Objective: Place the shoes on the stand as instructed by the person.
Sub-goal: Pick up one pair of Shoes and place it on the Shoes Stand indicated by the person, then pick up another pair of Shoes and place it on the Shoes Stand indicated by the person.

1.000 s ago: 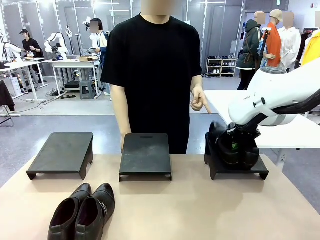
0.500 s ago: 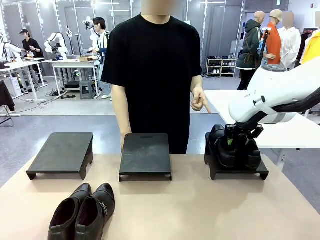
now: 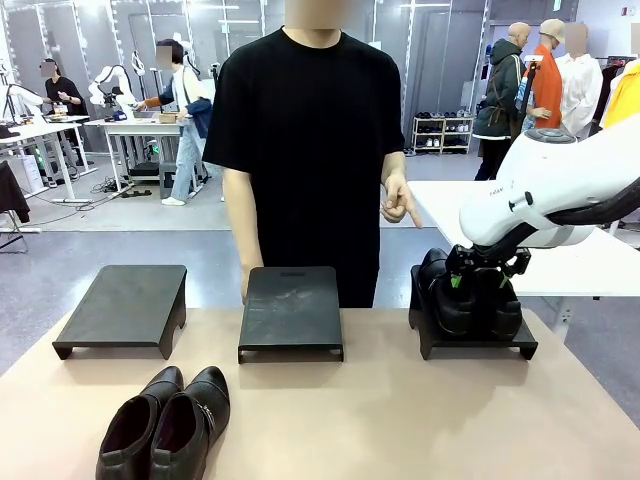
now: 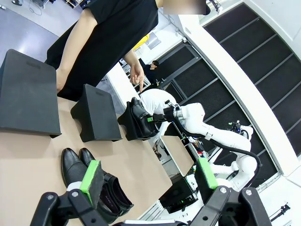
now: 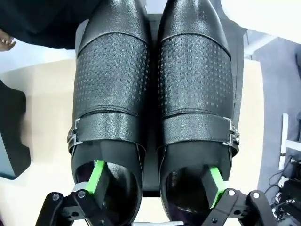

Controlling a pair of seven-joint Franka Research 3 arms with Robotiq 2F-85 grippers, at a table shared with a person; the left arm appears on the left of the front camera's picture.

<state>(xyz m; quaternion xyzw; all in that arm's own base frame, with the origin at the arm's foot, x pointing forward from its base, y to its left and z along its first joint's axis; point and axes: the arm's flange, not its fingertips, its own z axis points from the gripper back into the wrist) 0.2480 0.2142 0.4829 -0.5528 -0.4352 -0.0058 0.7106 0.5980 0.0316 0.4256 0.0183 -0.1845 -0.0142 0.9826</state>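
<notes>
Roughly half done, judging by the layout. At 2 o'clock on the worktop (image 3: 400,420), first pair of shoes (image 3: 442,300) resting side by side on top of the right stand (image 3: 470,347), soles down, touching each other. Right hand (image 3: 478,283) down at that pair with jaws spread wide, one green-padded finger dipped into the mouth of each shoe, pinching nothing. Released, by the look of it, and not yet lifted clear. Person (image 3: 300,150) at 12 o'clock, across the worktop, with the person's hand (image 3: 400,205) pointing an index finger down toward 2 o'clock, the stand carrying that pair.

Left to do: second pair of shoes (image 3: 165,425), lying together on the bare worktop at 7 o'clock, on no stand. Left hand (image 4: 149,175) hovering above that side, jaws wide apart, empty, touching nothing. Middle stand (image 3: 291,305) at 12 o'clock and left stand (image 3: 125,300) at 10 o'clock both bare. No telling which of them is meant for the second pair, pending a fresh pointing gesture.

Around: a far table (image 3: 150,128) with another person (image 3: 185,100) beside it, well beyond 12 o'clock, no part of this.

In the way: little. For the right hand, fingers inside the shoes, so probably a straight rise needed to avoid dragging the pair off its stand. For the left hand, an open path from 7 o'clock to either bare stand, with only the stands' near edges to clear.
</notes>
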